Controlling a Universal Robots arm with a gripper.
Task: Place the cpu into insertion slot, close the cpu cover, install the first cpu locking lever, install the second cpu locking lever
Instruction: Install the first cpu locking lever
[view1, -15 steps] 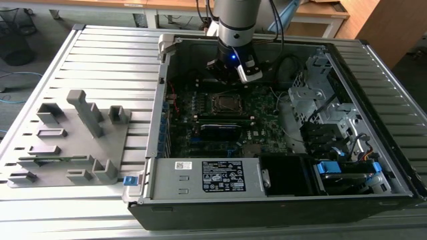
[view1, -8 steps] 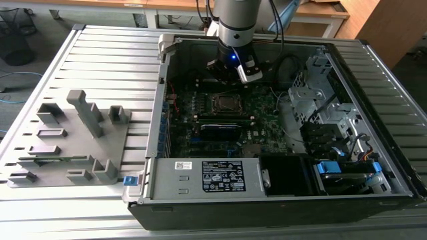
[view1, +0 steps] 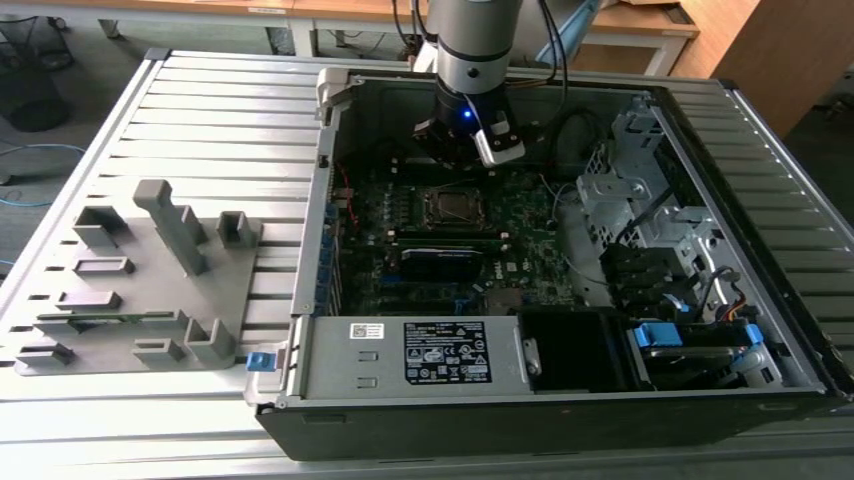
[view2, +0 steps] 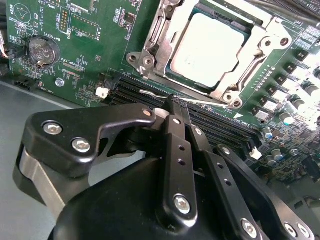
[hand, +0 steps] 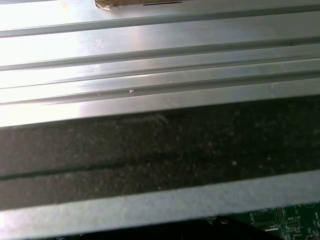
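The cpu (view2: 207, 47), with a dull silver top, lies in the insertion slot (view1: 454, 205) on the green motherboard. The silvery cpu cover (view2: 265, 42) lies flat around it and frames the chip. A thin silvery locking lever (view2: 150, 92) runs along the socket's edge beside the memory slots. My gripper (view2: 176, 102) has its black fingers (view2: 175, 135) together, with the tips right at that lever; I cannot tell whether they touch it. In the exterior view the gripper (view1: 451, 158) hangs just beyond the socket's far side.
Long black memory slots (view2: 125, 90) and a coin battery (view2: 41, 50) lie near the fingertips. A white-labelled power supply box (view1: 434, 352) fills the case front, and drive cages (view1: 627, 190) stand on the exterior view's right. A grey fixture tray (view1: 134, 290) sits outside the case. The black case wall (hand: 150, 150) is close.
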